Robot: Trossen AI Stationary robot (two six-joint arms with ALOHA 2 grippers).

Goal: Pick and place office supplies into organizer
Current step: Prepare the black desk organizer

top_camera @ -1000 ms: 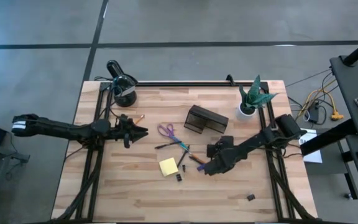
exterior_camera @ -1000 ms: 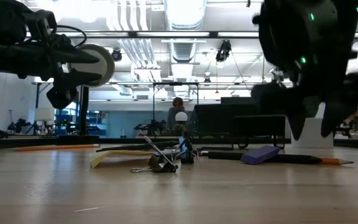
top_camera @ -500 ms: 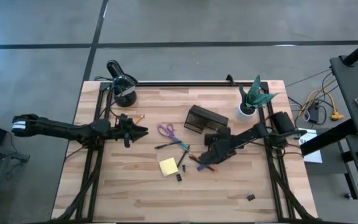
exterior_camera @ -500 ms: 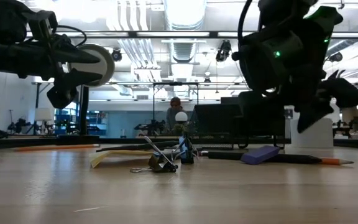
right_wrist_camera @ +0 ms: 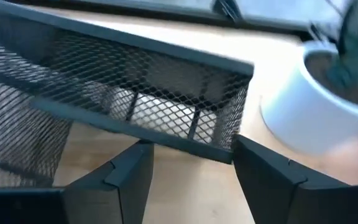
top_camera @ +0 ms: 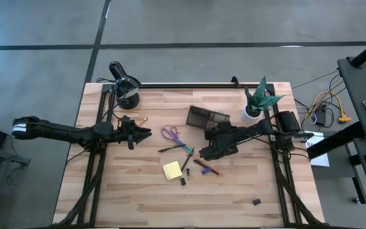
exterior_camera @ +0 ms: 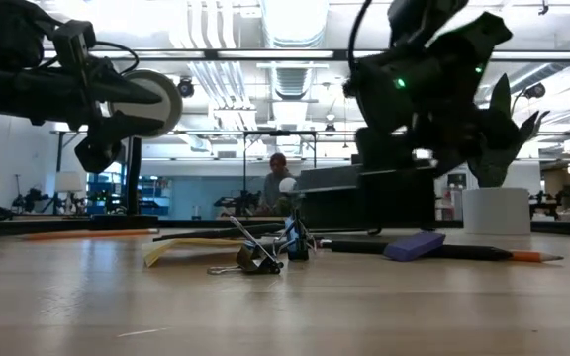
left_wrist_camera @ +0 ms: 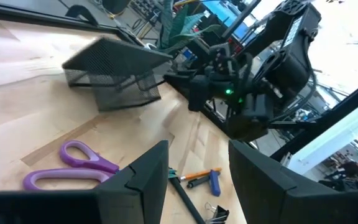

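The organizer (top_camera: pixel 207 118) is set near the table's far middle. It is faced closely by the right gripper (top_camera: pixel 216 141), jaws wide and empty. The left gripper (top_camera: pixel 143 134) is parked beside the scissors (top_camera: pixel 170 133), open, empty.

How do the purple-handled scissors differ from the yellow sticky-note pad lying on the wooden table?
The purple-handled scissors are long and narrow with two loop handles; the yellow sticky-note pad is a flat square. The scissors lie nearer the dark mesh organizer and the left gripper; the pad lies farther out, beside small black clips. Both rest flat on the table, untouched by either gripper.
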